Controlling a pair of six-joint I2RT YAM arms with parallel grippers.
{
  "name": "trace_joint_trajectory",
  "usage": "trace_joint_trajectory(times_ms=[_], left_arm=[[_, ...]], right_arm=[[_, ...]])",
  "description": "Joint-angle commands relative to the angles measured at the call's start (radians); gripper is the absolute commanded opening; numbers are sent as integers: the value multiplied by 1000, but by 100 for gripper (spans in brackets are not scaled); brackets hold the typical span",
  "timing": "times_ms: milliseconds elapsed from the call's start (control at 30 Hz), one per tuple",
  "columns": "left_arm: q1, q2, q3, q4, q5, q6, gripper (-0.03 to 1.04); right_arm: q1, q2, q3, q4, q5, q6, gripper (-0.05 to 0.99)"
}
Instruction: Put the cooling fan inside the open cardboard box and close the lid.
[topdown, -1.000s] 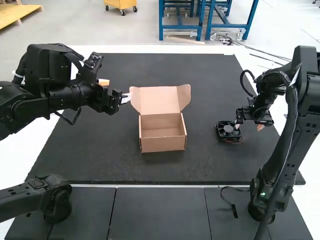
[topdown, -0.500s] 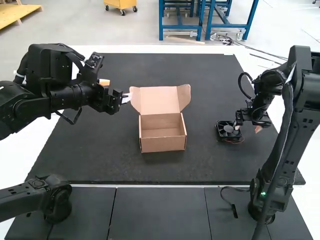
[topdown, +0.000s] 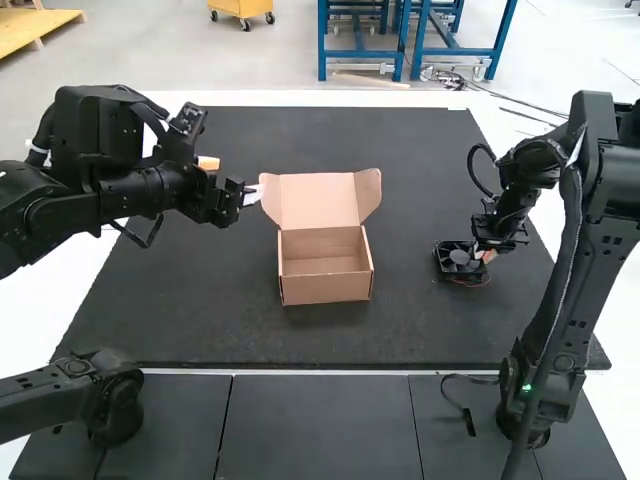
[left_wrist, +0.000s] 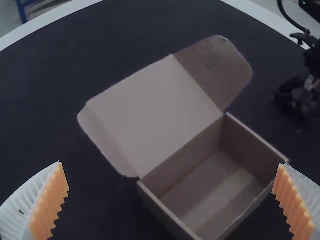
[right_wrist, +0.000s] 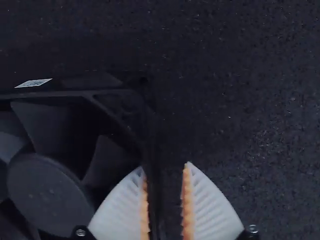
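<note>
The open cardboard box stands mid-mat with its lid tilted up and back; its inside is bare. The black cooling fan lies flat on the mat to the box's right. My right gripper sits at the fan's right edge, and in the right wrist view its fingers are either side of the fan's frame, not yet shut on it. My left gripper hovers open just beside the lid's left flap, its ribbed fingertips spread wide with nothing between them. The fan appears far off in the left wrist view.
A black mat covers the table, with white table margin to the left and beyond the far edge. Open mat lies in front of the box and between box and fan.
The right gripper has shifted slightly left and its fingers are now either side of the fan's right edge, not yet closed on it. The left arm, box and fan have stayed put.
</note>
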Motion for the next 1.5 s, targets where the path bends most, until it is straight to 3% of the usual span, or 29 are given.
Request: trace_joint_trajectory(times_ms=[0,467,733,1100,1467], left_arm=[[3,-1,57,6,-9,-5,97],[1,-5,57,-39,-12,-4,97],[-13,-22,34,-100,-12,13,97],[-25,-79,-1,-186,-10,33,97],[-25,-126,-24,-229,-10,34,97]], right_arm=[[4,37,14,-5,-23,9,-1],[-5,-92,3,-13,-62,132,-2],[1,-279,3,-153,-113,133,-2],[7,-549,-8,-225,-165,150,-2],[197,-700,0,-352,-214,256,-2]])
